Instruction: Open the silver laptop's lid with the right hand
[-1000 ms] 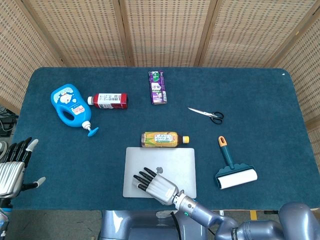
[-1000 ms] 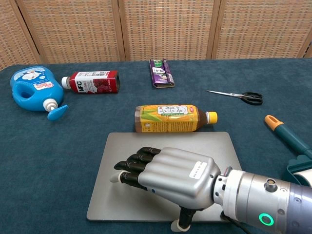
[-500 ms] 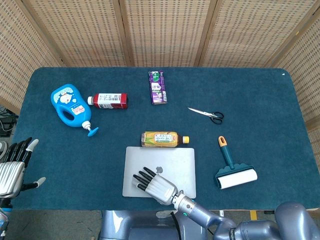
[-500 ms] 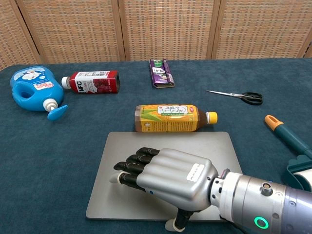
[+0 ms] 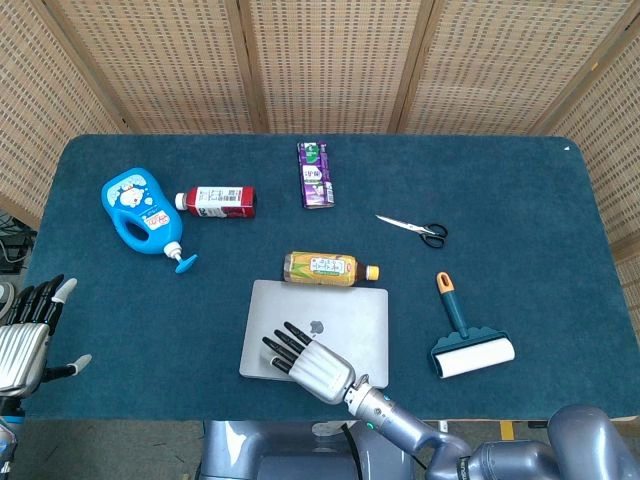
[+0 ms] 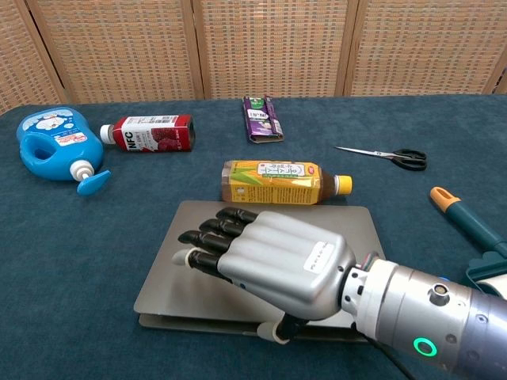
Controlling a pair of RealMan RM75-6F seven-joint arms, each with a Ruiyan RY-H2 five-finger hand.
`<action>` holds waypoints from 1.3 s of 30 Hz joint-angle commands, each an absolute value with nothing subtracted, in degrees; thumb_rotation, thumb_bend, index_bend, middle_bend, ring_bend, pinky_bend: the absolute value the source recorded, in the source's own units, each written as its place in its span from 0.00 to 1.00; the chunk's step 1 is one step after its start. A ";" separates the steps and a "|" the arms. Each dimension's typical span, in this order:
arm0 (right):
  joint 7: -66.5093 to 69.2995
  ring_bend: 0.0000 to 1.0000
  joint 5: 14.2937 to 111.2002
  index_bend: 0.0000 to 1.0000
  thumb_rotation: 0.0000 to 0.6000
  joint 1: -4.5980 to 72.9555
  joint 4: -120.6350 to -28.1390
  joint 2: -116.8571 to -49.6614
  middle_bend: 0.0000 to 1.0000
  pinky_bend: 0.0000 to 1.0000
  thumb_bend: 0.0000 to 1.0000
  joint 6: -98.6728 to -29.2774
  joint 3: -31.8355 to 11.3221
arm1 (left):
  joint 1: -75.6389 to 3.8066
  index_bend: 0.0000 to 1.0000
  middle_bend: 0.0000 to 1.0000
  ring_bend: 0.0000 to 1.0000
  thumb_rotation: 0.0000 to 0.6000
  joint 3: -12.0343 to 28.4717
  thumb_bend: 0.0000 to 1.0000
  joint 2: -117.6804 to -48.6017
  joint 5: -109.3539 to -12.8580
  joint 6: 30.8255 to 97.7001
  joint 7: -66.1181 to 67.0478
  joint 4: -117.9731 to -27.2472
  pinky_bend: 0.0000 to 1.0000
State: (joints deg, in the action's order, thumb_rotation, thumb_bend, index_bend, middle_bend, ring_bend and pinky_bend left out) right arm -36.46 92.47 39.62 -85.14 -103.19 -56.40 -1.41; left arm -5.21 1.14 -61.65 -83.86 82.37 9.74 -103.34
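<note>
Silver laptop point(image 6: 158, 277) lid ajar (right hand point(image 6: 269, 265))

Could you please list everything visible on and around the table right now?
silver laptop: one, silver, near middle of table, lid slightly raised at front edge
tea bottle: one, yellow, lying just behind laptop
red bottle: one, red, lying far left
blue jug: one, blue, left of red bottle
purple carton: one, purple, far middle
scissors: one, black handles, right of centre
lint roller: one, teal and white, right of laptop
table: one, dark blue cloth
left hand: fingers apart, off table's left edge
right hand: over laptop lid, thumb under front edge
</note>
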 commanded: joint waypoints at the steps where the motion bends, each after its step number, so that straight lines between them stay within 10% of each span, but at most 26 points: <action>1: -38.41 0.00 96.74 0.08 1.00 39.18 -82.65 -103.54 0.05 0.00 0.59 -61.09 -1.49 | -5.23 0.00 0.00 0.00 1.00 1.10 0.00 -61.65 -83.86 82.32 9.81 -103.32 0.00; 22: -35.71 0.01 99.77 0.08 1.00 37.67 -76.10 -101.52 0.09 0.10 0.73 -70.64 -4.75 | -10.58 0.00 0.00 0.00 1.00 1.77 0.00 -64.67 -86.22 76.13 10.76 -98.70 0.00; 29: -36.05 0.01 98.53 0.08 1.00 38.20 -77.25 -101.34 0.10 0.10 0.73 -69.59 -5.76 | -17.51 0.20 0.04 0.14 1.00 0.60 0.63 -69.16 -99.10 73.92 1.05 -88.46 0.23; 39: -35.16 0.01 96.09 0.08 1.00 38.26 -78.54 -100.55 0.10 0.10 0.73 -68.40 -6.52 | -22.71 0.52 0.30 0.37 1.00 -2.24 0.78 -78.65 -108.12 76.70 -7.68 -74.13 0.42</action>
State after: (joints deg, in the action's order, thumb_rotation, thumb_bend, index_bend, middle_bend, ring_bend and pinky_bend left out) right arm -35.19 96.12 38.24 -78.51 -100.58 -68.43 -6.49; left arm -21.31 -1.28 -76.93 -107.11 76.65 -6.11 -75.89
